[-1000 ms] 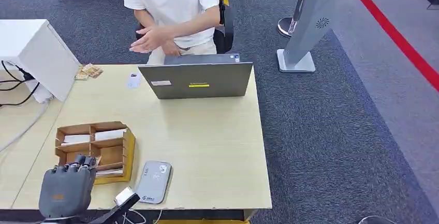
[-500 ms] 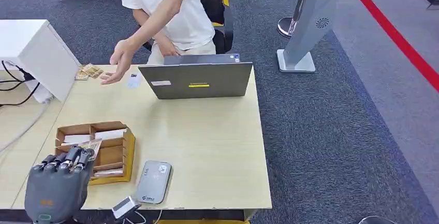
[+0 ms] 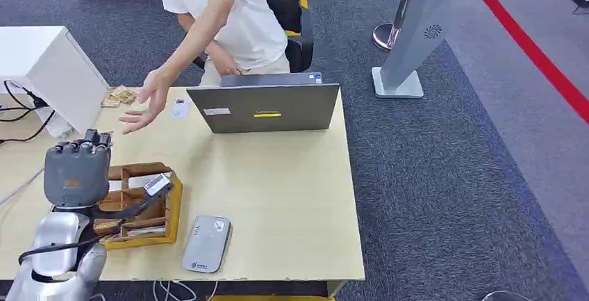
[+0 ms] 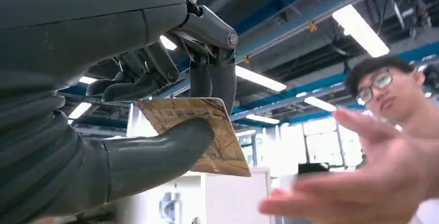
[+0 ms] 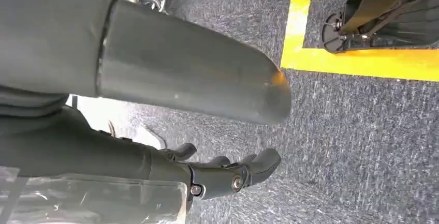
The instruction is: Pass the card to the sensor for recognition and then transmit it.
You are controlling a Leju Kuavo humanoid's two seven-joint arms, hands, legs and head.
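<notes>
Change: since a second ago the left robot hand (image 3: pixel 76 169) has risen from the near edge of the surface (image 3: pixel 278 197) to above the far-left part of the wooden organiser (image 3: pixel 156 207), and the person's hand (image 3: pixel 142 110) has reached out over the surface toward it.
Left robot hand: raised, back of the hand toward the head camera, fingers pointing away from the robot; in the left wrist view the thick thumb (image 4: pixel 155 157) presses a card (image 4: pixel 199 131) up against the darker fingers (image 4: pixel 212 79).
Card: tan with a brownish printed pattern, pinched in the left robot hand, held in the air and tilted, near the person's outstretched hand (image 4: pixel 362 188) but apart from it.
Person: white shirt, sitting behind the laptop (image 3: pixel 264 106), one arm stretched forward with the palm open and fingers spread.
Sensor: grey flat reader (image 3: pixel 206 244) lying on the surface just right of the wooden organiser, near the front edge.
Right robot hand (image 5: pixel 228 175): hangs above grey carpet (image 5: pixel 362 131) beside a yellow floor line (image 5: pixel 362 63); dark fingers loosely curled, nothing in them that I can see.
Elsewhere: a white cabinet (image 3: pixel 42 71) at the far left; a grey kiosk stand (image 3: pixel 417 30) on the carpet to the right.
</notes>
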